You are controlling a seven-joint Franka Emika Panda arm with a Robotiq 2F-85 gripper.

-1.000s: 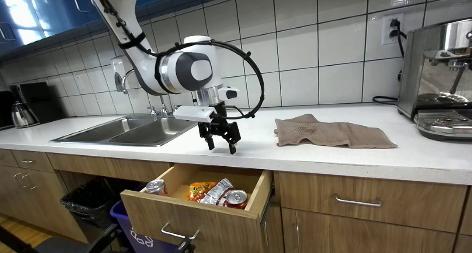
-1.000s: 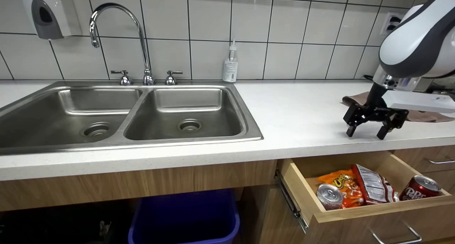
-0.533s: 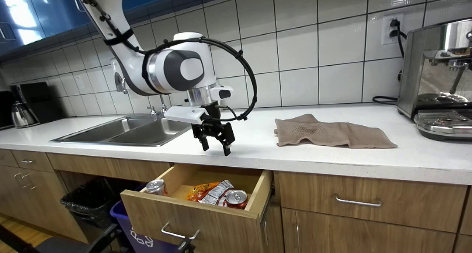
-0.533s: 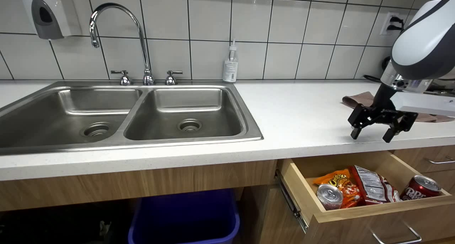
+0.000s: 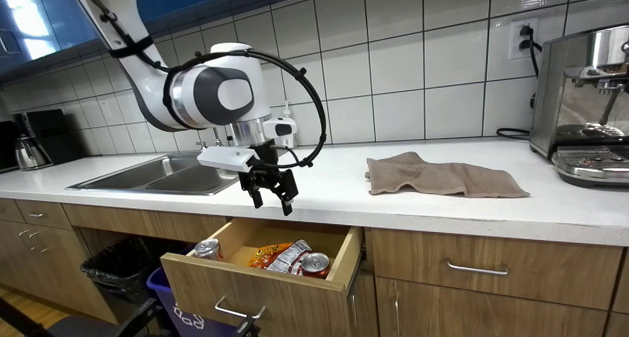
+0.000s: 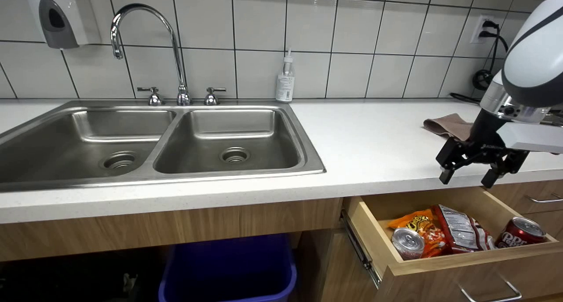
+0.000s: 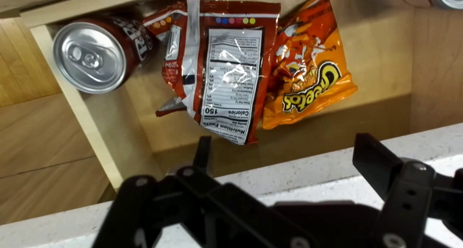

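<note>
My gripper is open and empty near the counter's front edge, above an open drawer. In another exterior view the gripper also has its fingers apart; the wrist view shows bare space between the fingertips. The drawer holds an orange Cheetos bag, a dark red bag with a white nutrition label, a dark red Dr Pepper can and a silver-topped can. The two bags touch, lying between the cans. The gripper touches none of them.
A brown cloth lies on the white counter. A steel sink with a tall faucet, a soap bottle and an espresso machine stand along it. A blue bin and a black-lined bin are below.
The gripper has moved toward the counter's front edge and slightly up, staying open. The bags in the drawer shifted slightly during the first half second. The cans and the drawer have not moved.
</note>
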